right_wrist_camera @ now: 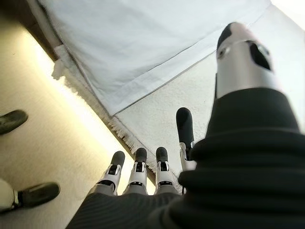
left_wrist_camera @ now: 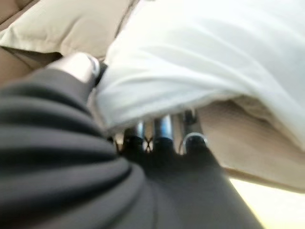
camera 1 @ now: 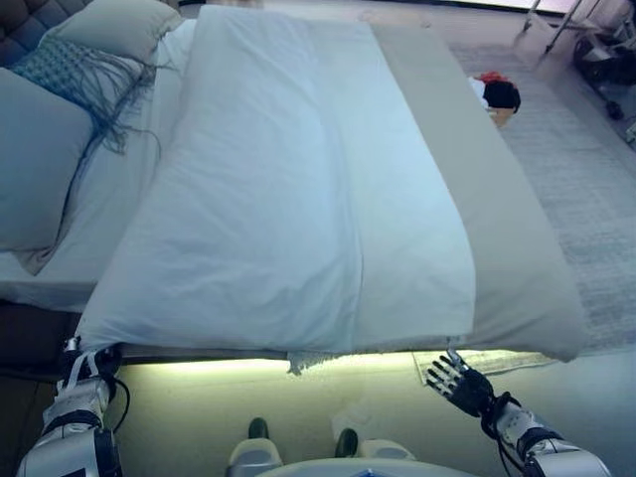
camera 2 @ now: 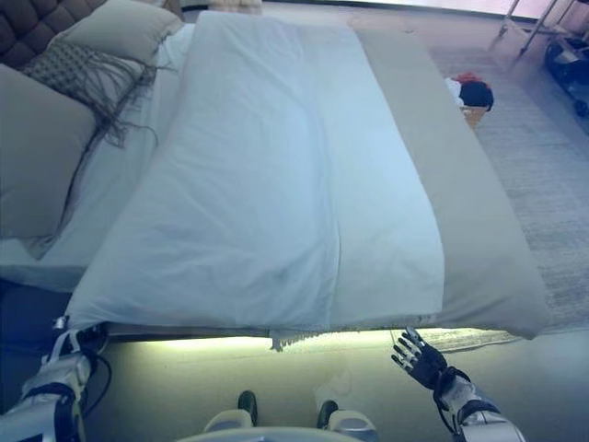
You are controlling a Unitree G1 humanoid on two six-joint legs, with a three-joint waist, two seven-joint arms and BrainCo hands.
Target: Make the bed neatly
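A white duvet (camera 1: 288, 199) lies flat along the bed, its near edge hanging over the bed's near long side. A beige blanket (camera 1: 497, 229) shows beside it on the right side of the bed. My left hand (camera 1: 84, 363) is at the duvet's near left corner; in the left wrist view that corner (left_wrist_camera: 157, 95) sits between the thumb (left_wrist_camera: 81, 67) and the fingers, whose tips are hidden under the cloth. My right hand (camera 1: 457, 383) hangs below the duvet's near right corner (right_wrist_camera: 119, 95), fingers straight, touching nothing.
Two beige pillows (camera 1: 35, 169) (camera 1: 114, 25) and a fringed cushion (camera 1: 75, 70) lie by the headboard on the left. A basket (camera 1: 497, 99) with red and black things stands on the rug (camera 1: 596, 189) right of the bed.
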